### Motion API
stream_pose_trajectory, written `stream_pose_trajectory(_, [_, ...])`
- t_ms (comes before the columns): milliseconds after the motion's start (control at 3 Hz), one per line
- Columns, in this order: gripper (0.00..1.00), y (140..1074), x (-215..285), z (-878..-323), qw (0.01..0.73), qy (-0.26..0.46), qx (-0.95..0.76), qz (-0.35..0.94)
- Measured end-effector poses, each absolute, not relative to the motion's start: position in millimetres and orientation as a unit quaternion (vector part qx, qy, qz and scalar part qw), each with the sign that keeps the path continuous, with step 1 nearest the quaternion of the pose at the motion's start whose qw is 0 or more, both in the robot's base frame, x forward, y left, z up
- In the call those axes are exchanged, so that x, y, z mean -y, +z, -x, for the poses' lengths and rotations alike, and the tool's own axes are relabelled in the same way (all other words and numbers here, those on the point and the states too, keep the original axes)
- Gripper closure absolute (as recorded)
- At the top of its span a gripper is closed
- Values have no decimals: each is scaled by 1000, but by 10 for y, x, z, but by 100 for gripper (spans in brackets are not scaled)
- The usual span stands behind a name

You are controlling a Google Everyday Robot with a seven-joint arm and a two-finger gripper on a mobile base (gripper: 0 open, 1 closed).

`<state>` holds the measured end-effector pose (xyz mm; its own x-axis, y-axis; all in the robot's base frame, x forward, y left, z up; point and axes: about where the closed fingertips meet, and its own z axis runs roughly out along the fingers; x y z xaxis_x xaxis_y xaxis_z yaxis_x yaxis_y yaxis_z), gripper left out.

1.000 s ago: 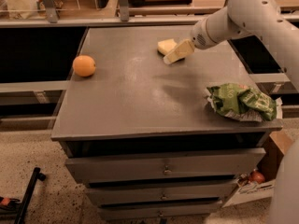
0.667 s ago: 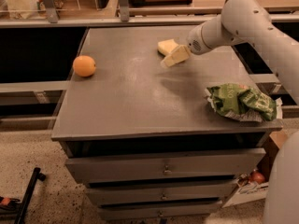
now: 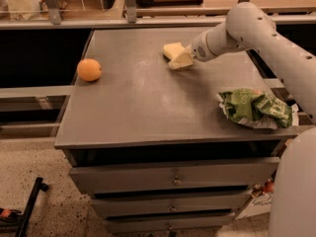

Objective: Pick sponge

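Note:
The sponge (image 3: pixel 171 49) is a small pale yellow block lying on the grey table top (image 3: pixel 138 102) at the back, right of centre. My gripper (image 3: pixel 178 62) reaches in from the right on the white arm (image 3: pixel 242 31). It is low over the table, right against the sponge's near right side. I cannot tell whether it is around the sponge or only beside it.
A round orange fruit (image 3: pixel 89 69) lies at the table's left edge. A crumpled green bag (image 3: pixel 254 108) lies at the right front edge, under the arm. Drawers (image 3: pixel 173 179) are below the top. Shelving and rails stand behind the table.
My gripper has moved a little to the left and lower, closing in on the sponge. The sponge looks slightly shifted to the left. The orange and the bag have not moved.

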<state>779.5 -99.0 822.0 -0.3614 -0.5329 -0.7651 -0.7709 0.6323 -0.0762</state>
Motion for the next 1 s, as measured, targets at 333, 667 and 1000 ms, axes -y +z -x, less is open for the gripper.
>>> stream_pose_trajectory(333, [64, 8233, 965, -7804, 398, 176, -808, 397])
stream_pose_trajectory(667, [87, 8428, 1000, -7807, 406, 195, -800, 395])
stream_pose_trajectory(1000, [100, 8782, 1144, -7790, 423, 195, -792, 395])
